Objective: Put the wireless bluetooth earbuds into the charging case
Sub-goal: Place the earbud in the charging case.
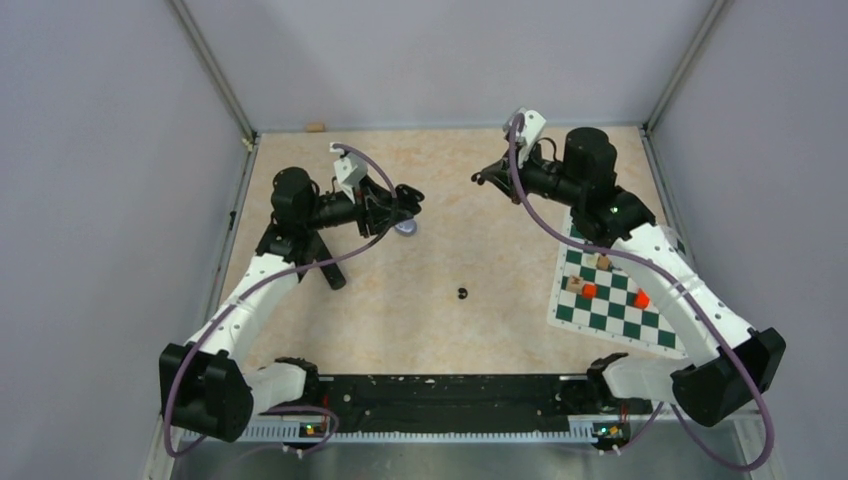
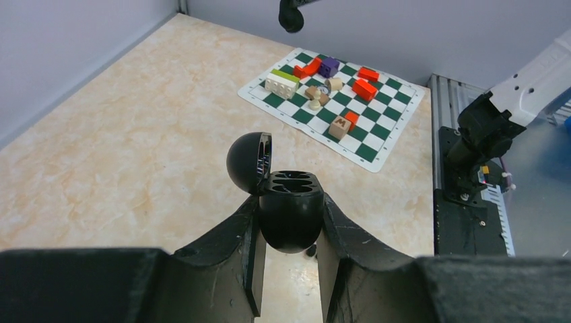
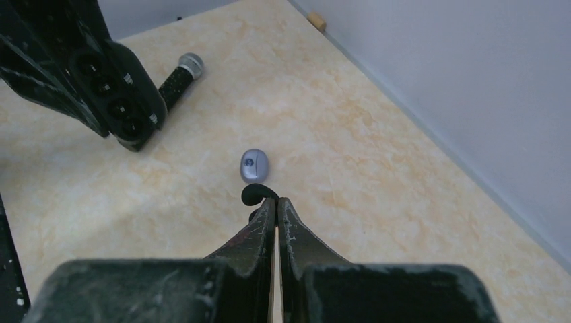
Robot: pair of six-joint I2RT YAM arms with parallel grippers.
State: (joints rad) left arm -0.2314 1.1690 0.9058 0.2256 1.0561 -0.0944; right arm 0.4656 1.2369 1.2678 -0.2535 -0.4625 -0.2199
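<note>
Left wrist view: your left gripper [image 2: 289, 212] is clamped on the black charging case [image 2: 291, 232]. Its lid [image 2: 248, 161] is hinged open at 10 o'clock and both wells show.

Right wrist view: your right gripper [image 3: 277, 202] is pinched fully together, with a black earbud [image 3: 258, 194] at its tips.

Top view: a second black earbud [image 1: 462, 293] lies loose on the desk [image 1: 400, 320], at 5 o'clock from the left gripper. A pale purple case [image 1: 407, 228] sits just at its 6 o'clock.

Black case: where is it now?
The black case sits clamped between the left fingers, lid open; in the top view it's left of centre, close by the purple case.
</note>
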